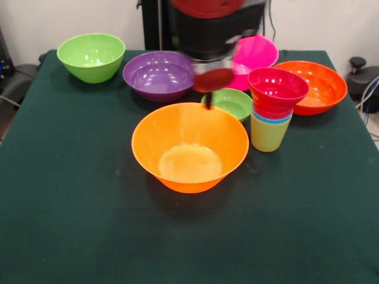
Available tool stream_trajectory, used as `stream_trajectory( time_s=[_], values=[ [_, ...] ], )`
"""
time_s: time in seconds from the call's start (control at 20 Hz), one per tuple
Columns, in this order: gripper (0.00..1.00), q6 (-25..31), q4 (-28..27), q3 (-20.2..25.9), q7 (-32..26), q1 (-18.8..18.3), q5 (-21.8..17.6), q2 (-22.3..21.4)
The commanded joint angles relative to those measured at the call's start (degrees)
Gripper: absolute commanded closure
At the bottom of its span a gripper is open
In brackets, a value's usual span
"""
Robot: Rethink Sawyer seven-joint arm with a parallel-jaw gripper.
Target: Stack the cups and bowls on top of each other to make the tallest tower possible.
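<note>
The tower stands right of centre: a yellow-green cup (267, 135) lowest, a blue cup's rim (272, 119) in it, and a red cup (272, 110) with a small red bowl (278, 87) nested on top. My gripper (210, 89) comes down blurred at the middle back, over the small green bowl (232, 104). There is a blurred patch of dark red just above its tip; whether that is the gripper's own or something gripped I cannot tell. The big orange bowl (189, 145) lies in front of it, upright and empty.
A lime green bowl (91, 56) stands at the back left and a purple bowl (159, 75) beside the arm. The pink bowl (254, 54) is behind the tower, and the red-orange bowl (317, 87) is to the tower's right.
</note>
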Motion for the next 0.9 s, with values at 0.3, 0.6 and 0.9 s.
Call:
stream_trajectory(
  time_s=[0.3, 0.6, 0.9],
  values=[
    [0.0, -3.5, 4.0, 5.5, -24.5, -9.9, -13.2, -1.2],
    [0.0, -11.7, 16.7, 6.3, -25.6, -10.9, -15.3, -7.1],
    [0.0, -19.3, 29.2, 6.0, -22.4, -10.2, -15.7, -11.5]
  ],
)
